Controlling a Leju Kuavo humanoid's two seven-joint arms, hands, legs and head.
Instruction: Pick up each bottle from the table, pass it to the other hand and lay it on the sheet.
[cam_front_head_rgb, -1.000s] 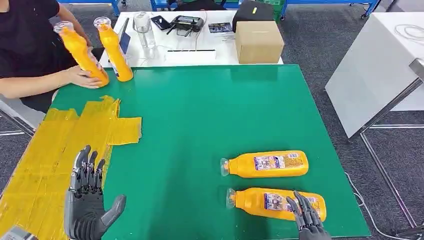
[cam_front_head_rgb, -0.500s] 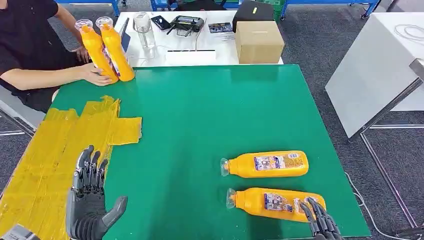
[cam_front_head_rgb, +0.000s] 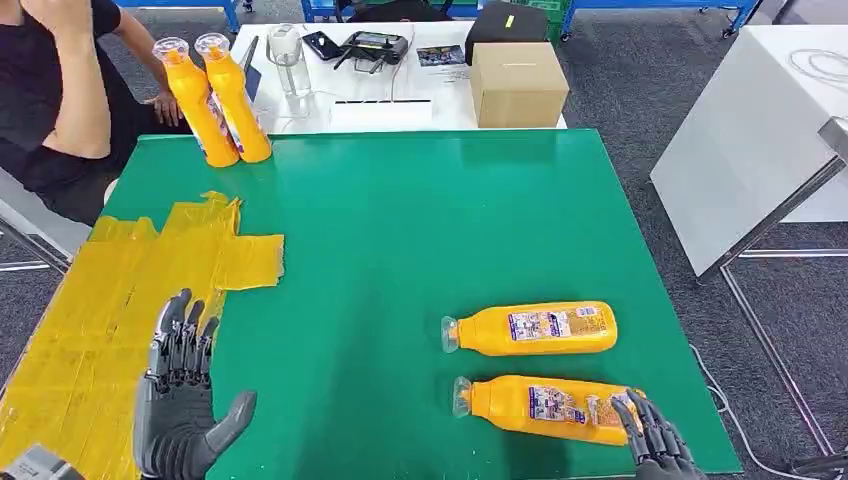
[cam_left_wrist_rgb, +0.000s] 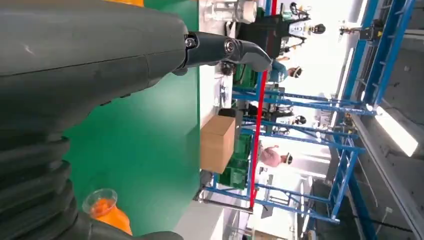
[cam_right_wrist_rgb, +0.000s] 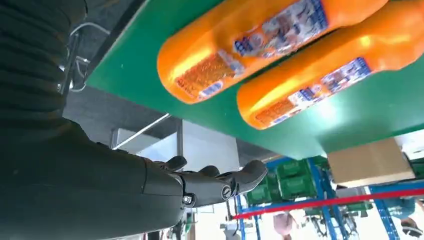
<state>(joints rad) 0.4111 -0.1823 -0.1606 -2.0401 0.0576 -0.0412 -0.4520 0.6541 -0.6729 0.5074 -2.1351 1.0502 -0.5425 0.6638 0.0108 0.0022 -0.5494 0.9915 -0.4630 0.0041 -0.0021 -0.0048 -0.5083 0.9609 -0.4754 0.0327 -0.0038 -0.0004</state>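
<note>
- While the right hand (cam_front_head_rgb: 655, 447) hovers at the base end of the near bottle (cam_front_head_rgb: 552, 407), its fingers are apart and wrapped around nothing, so I'd call this the moment before the first pick.
- Next move, as I read it: move that hand right, off the bottle's base end, leaving the bottle lying, without nudging the far bottle (cam_front_head_rgb: 530, 329), which lies just beside it on the side away from the robot.
- The left hand (cam_front_head_rgb: 180, 400) is well apart from the near bottle, across the green table (cam_front_head_rgb: 400, 230), fingers spread and empty, held high above the edge of the yellow sheet (cam_front_head_rgb: 110, 310). Looks like it's waiting for the handover.
- Both lying bottles run lengthwise across the table, caps pointing toward the sheet, bases toward the right hand.
- Two more upright bottles (cam_front_head_rgb: 212, 98) stand far from the near bottle, at the table's far corner beyond the sheet, next to a person (cam_front_head_rgb: 60, 90).
- A cardboard box (cam_front_head_rgb: 517, 83) sits on the white table past the green one.
</note>
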